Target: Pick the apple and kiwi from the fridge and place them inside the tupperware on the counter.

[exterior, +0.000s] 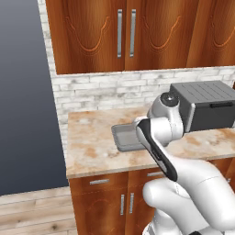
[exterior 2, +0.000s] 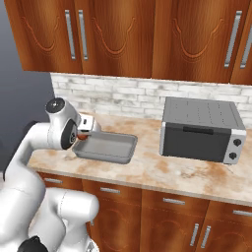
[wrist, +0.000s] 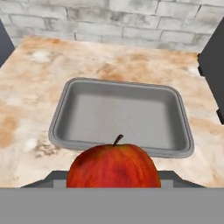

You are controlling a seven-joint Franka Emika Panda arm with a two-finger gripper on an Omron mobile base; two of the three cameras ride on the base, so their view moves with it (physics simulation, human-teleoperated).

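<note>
apple (wrist: 114, 166) pinched in jaws, near edge of tupperware (wrist: 65, 111) on counter (wrist: 26, 100) | tupperware bare inside | left: drop apple, fetch kiwi from fridge

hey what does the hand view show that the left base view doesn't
Hand view: the apple held in the gripper, hanging just short of the tupperware's near rim, and the tray's bare floor. Left base view: the upper cabinets, the lower cabinet fronts, and the top of the toaster oven. Both: the tupperware on the counter and the brick backsplash.
</note>
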